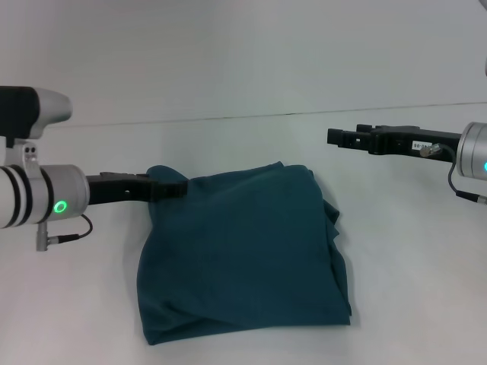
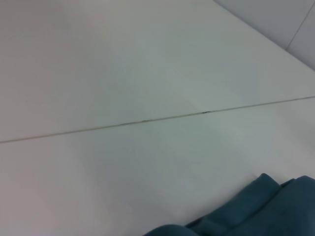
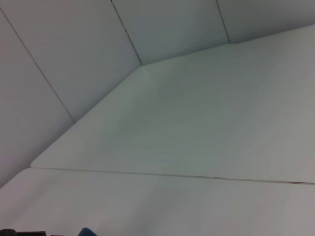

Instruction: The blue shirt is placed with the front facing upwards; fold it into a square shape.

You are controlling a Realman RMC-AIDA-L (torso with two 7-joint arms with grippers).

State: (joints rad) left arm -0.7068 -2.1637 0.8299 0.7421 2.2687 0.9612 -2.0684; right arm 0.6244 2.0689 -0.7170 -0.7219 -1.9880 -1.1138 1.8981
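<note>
At the shirt's far left corner, the left gripper (image 1: pixel 173 188) reaches in level from the robot's left, its dark fingers ending right at the cloth edge; whether they are apart or together, and whether they truly pinch the cloth, cannot be told from here. Outward from that tip, the shirt (image 1: pixel 243 255) lies in the middle of the white table (image 1: pixel 243 84), already folded into a thick, roughly square bundle with the print hidden. Its top edge runs from the left gripper across toward the robot's right, and the bundle is about as deep as it is wide. The near edge is rumpled, and loose layers stick out along the right side. The left wrist view shows only a bit of teal fabric (image 2: pixel 256 211) at the frame's edge with bare table beyond. The right gripper (image 1: pixel 338 138) hangs well apart from the shirt, raised above the table on the far right; whether it is open or closed cannot be told, and it holds nothing that shows. So the left arm is much the nearer one, with the whole bundle lying to the right of and nearer the robot than its fingertips. Any tidying of the right side would likely fall to the right arm, which would have to come down and inward.
</note>
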